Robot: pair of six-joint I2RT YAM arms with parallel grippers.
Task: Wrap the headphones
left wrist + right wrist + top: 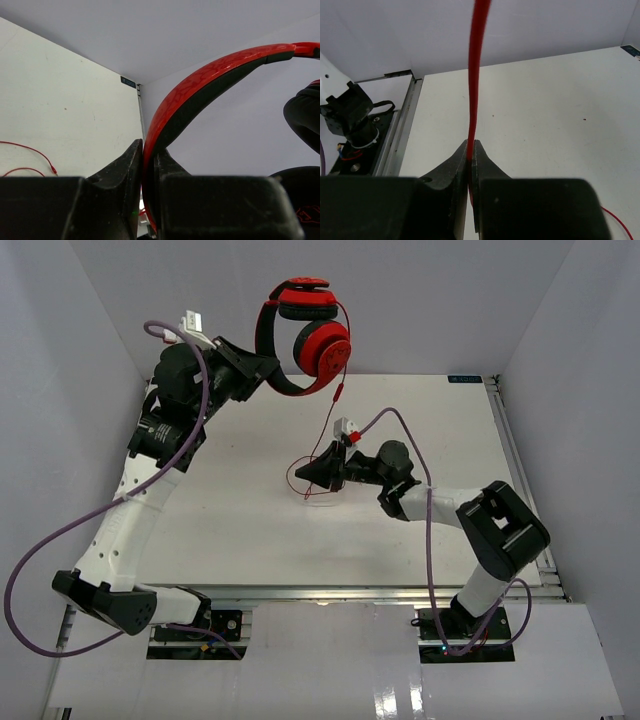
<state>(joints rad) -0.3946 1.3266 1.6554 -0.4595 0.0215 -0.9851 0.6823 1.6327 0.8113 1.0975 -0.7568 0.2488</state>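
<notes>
The white, matte table [230,520] lies flat under both arms. The headphones [305,335] are held in the air over its far edge, left of centre. The left gripper [149,170] is shut tight on the headband [210,80], a stiff curved strip with a glossy red, crackle-patterned outer face and a black lining. The round ear cups [322,348] are red-shelled with dark padding.

The thin red cord [475,75] drops from the cups to mid-table, where the right gripper [470,155] is closed on it, the strand pinched between the black fingers. The rest of the cord lies in loose loops on the table just beside that gripper.

By my reading, the wrapping is just beginning: the cord is caught but not yet wound on. The next move likely calls for carrying the pinched strand around the band or cups while the left arm holds the headphones steady. The cord looks limp and slippery, so tension matters.
</notes>
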